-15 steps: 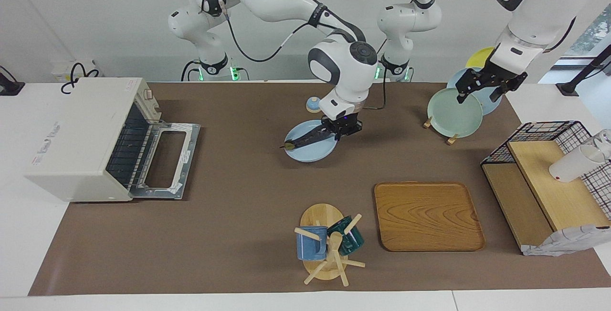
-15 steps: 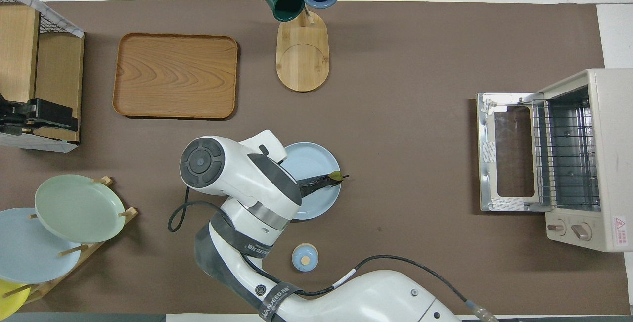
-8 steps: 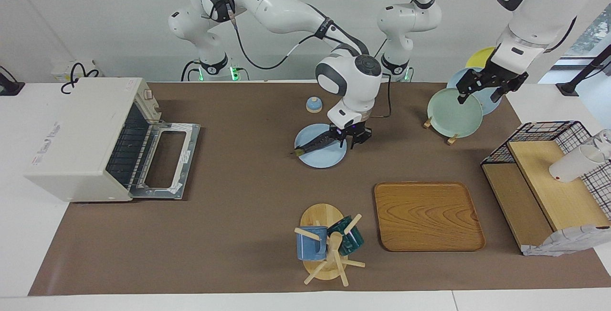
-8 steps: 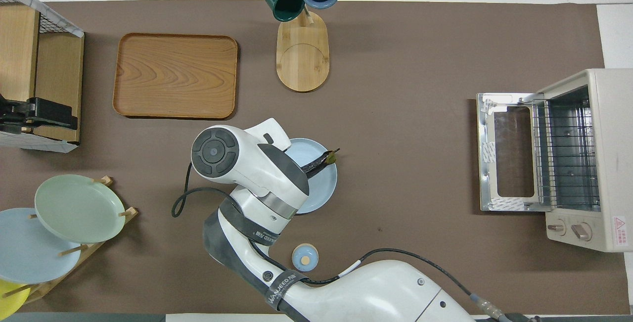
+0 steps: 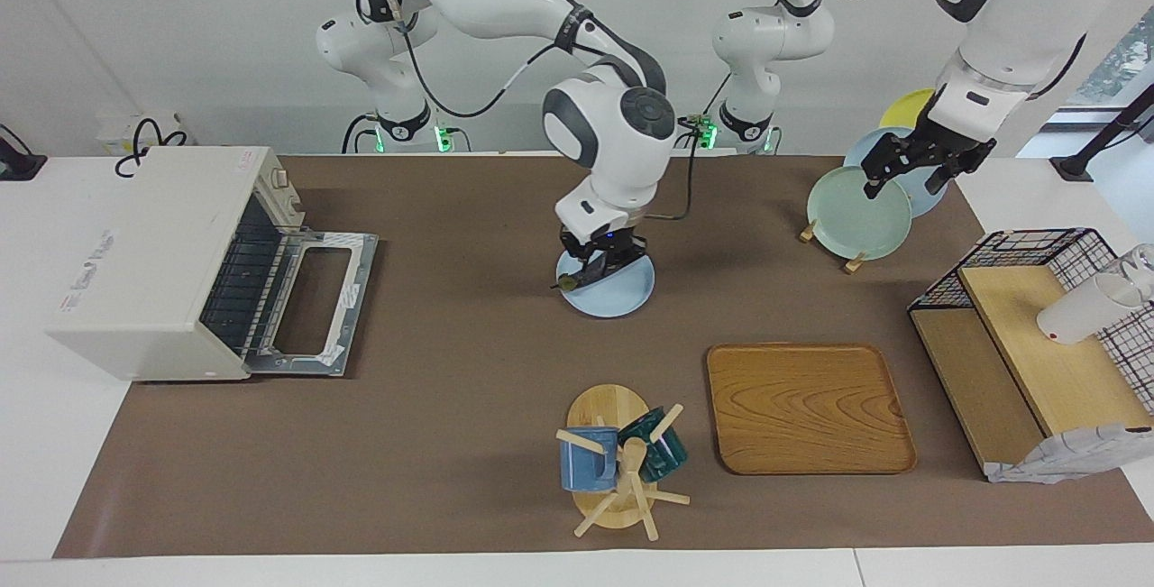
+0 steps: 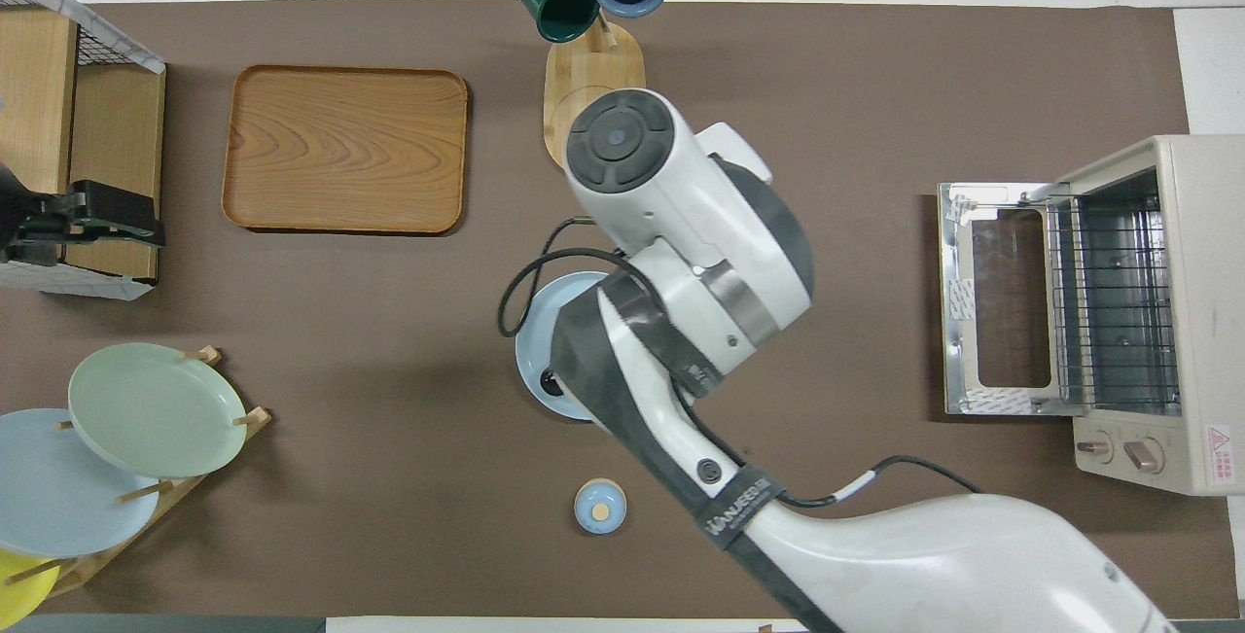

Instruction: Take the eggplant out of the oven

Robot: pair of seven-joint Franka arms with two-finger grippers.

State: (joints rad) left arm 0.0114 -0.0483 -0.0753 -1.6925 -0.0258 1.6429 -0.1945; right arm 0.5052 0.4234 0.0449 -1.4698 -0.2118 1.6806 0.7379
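Right gripper (image 5: 602, 261) by eggplant (image 5: 581, 275), over light blue plate (image 5: 622, 297) mid-table. Oven (image 5: 162, 253) open, empty. Whether right gripper grips eggplant can't be told. Left gripper (image 5: 927, 168) waits, fingers apart.

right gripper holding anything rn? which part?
The right gripper is over the light blue plate, above the eggplant's stem end; whether it grips cannot be told.
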